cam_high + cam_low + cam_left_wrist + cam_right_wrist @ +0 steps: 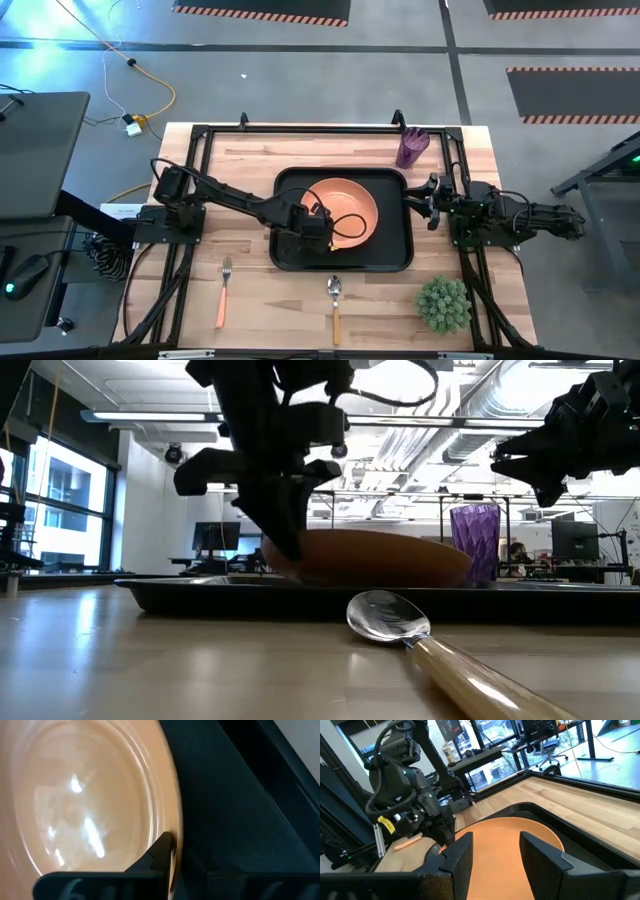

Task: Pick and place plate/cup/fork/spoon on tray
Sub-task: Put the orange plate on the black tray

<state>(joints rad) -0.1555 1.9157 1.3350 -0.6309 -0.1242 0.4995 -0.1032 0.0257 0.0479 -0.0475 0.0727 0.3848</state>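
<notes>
My left gripper (322,226) is down in the tray (392,258) with its fingers pinched on the rim of the plate (350,205) at about eight o'clock of the plate's circle; the left wrist view shows one fingertip (161,847) pressed onto that rim from inside. The plate sits inside the tray, a little toward the tray's twelve o'clock side, and looks low and nearly flat from table height. My worry is the release: if I open while the rim is tilted, the plate could rock or skid toward the tray wall, and if I lift away without spreading fully, a finger could drag the rim and flip it. My right gripper (432,203) waits open at the tray's three o'clock edge, clear of it. The cup (411,147) stands outside the tray at one o'clock, close enough that a careless swing could topple it; the fork (224,291) and spoon (335,306) lie on the table at seven and six o'clock.
</notes>
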